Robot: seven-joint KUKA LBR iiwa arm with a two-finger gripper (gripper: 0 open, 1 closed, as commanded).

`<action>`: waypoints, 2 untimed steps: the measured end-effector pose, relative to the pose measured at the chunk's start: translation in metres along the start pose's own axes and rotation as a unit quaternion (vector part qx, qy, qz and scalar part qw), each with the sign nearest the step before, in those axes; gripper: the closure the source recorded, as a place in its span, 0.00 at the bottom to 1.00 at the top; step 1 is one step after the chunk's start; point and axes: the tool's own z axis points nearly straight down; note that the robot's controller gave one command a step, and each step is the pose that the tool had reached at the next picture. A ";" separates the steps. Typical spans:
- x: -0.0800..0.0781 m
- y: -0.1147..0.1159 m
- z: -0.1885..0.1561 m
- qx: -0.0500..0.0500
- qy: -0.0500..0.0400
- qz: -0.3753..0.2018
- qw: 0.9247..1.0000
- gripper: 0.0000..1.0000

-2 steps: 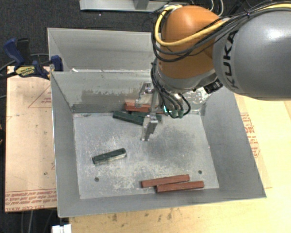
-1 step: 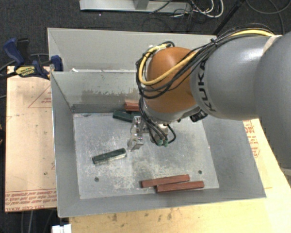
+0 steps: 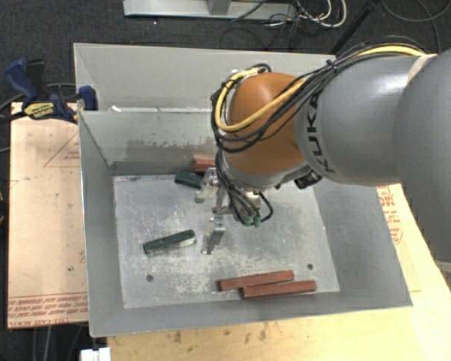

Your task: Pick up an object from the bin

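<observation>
The bin holds two dark green bars and perhaps three reddish-brown bars, one half hidden.

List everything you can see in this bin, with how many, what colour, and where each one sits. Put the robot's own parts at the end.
bin: one, grey metal, middle of the view
flat bar: one, dark green, on the floor left of centre, lying at a slight slant
long bars: two, reddish brown, side by side near the front edge of the floor
small piece: one, dark green, close to the back wall
block: one, reddish brown, against the back wall, partly hidden by the arm
arm: one, grey with an orange cover and cables, reaching in from the right
end effector: one, metal, over the middle of the floor, just right of the flat bar
</observation>
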 end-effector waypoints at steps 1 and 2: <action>0.000 0.000 0.000 0.000 0.000 0.000 1.000 0.00; -0.005 0.032 0.078 0.000 -0.002 -0.137 0.991 1.00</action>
